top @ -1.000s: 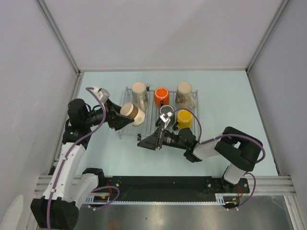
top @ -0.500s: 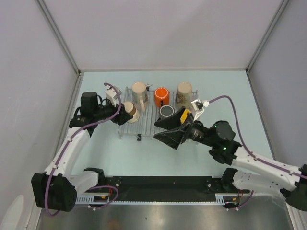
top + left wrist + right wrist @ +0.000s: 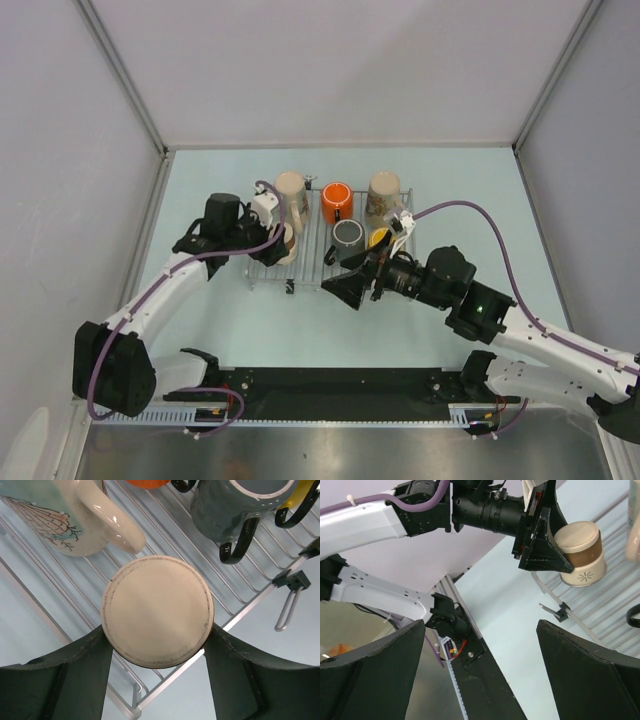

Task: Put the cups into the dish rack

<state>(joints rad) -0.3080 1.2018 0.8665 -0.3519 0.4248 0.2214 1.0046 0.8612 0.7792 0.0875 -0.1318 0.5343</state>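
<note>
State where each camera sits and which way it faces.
Top external: above and behind the bases, looking down on the dish rack; left arm and right arm show.
Left wrist: looking down on the base of the beige cup over the rack; the left fingers clamp it.
Right wrist: looking sideways toward the left arm; the open right fingers frame the view.
Shared: both wrist views show that cup.

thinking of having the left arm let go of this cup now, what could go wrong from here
1. The beige cup in the left gripper hangs upside down over the rack at its front edge. Released here, it might land half off and tip.
2. The neighbouring mug has its handle very close to the cup, so lowering could knock it.
3. The open right gripper hovers nearby, so the arms might clash.
</note>
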